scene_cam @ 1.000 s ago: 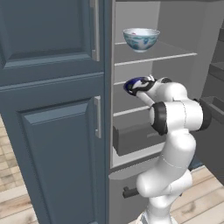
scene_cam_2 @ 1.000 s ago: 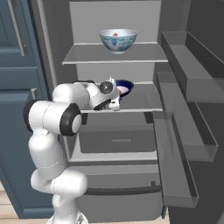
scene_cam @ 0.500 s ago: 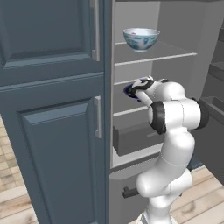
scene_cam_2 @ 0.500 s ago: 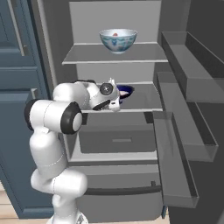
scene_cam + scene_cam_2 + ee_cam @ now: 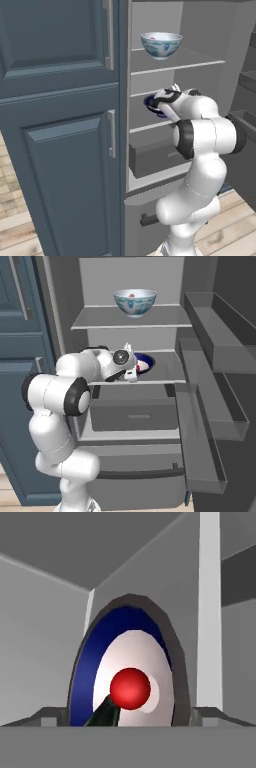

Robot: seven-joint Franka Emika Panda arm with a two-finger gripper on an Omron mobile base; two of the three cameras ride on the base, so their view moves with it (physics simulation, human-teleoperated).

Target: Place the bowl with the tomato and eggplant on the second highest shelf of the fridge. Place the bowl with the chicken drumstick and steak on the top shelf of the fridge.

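A dark blue-rimmed bowl (image 5: 145,361) stands on the second highest shelf (image 5: 167,375) of the open fridge. In the hand view this bowl (image 5: 85,672) holds the red tomato (image 5: 130,688) and the dark eggplant (image 5: 106,714). My gripper (image 5: 129,718) is open, its fingertips (image 5: 47,716) standing wide on either side of the bowl's near rim. From the base, the gripper (image 5: 132,362) (image 5: 162,100) sits just in front of the bowl (image 5: 151,104). A white bowl with blue pattern (image 5: 134,302) (image 5: 161,44) stands on the top shelf (image 5: 95,322); a bit of the pink-red steak (image 5: 131,294) shows inside, while the chicken drumstick is hidden.
The fridge's open door with its deep bins (image 5: 212,351) stands close on the right. Under the shelves is a grey drawer (image 5: 135,415). A tall blue cabinet door (image 5: 60,140) flanks the fridge on the left.
The jaws have gone from shut on the blue bowl's rim to wide open, letting it go. The bowl stays on the shelf and the arm has hardly moved.
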